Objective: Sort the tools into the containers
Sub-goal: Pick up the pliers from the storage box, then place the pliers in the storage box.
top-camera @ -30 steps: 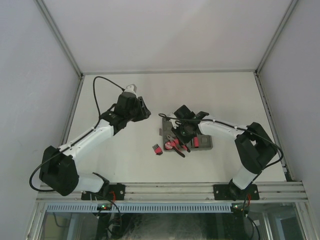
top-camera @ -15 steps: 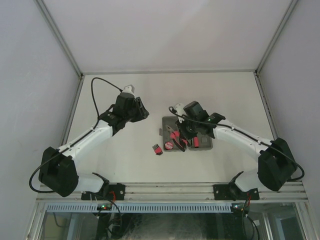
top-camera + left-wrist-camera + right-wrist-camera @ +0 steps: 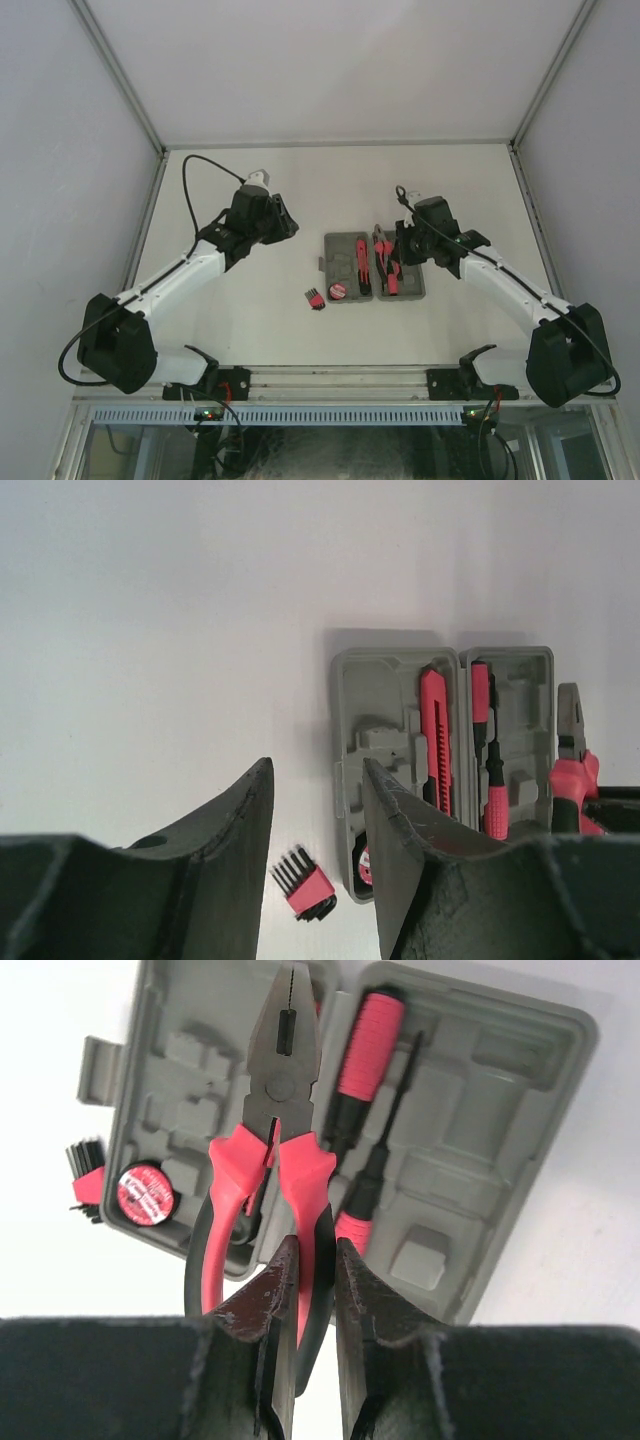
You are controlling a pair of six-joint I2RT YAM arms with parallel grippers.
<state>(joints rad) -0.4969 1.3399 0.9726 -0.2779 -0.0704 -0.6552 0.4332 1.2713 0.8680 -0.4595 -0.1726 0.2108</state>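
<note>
My right hand (image 3: 305,1260) is clamped on the pliers (image 3: 275,1110) by one handle, holding them over the open case (image 3: 520,1070). The screwdriver (image 3: 488,750) and knife (image 3: 433,735) are seated. The pliers need placing, and the hex keys (image 3: 315,297) lie on the counter (image 3: 250,300) beside the case (left hand (image 3: 316,770) gaping, empty).

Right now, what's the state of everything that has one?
Tool case: open, flat.
Pliers: jaws closed, held over case.
Right gripper: shut on pliers handle.
Left gripper: open, empty.
Hex key set: on table, outside case.
Knife: seated in case.
Screwdriver: seated in case.
</note>
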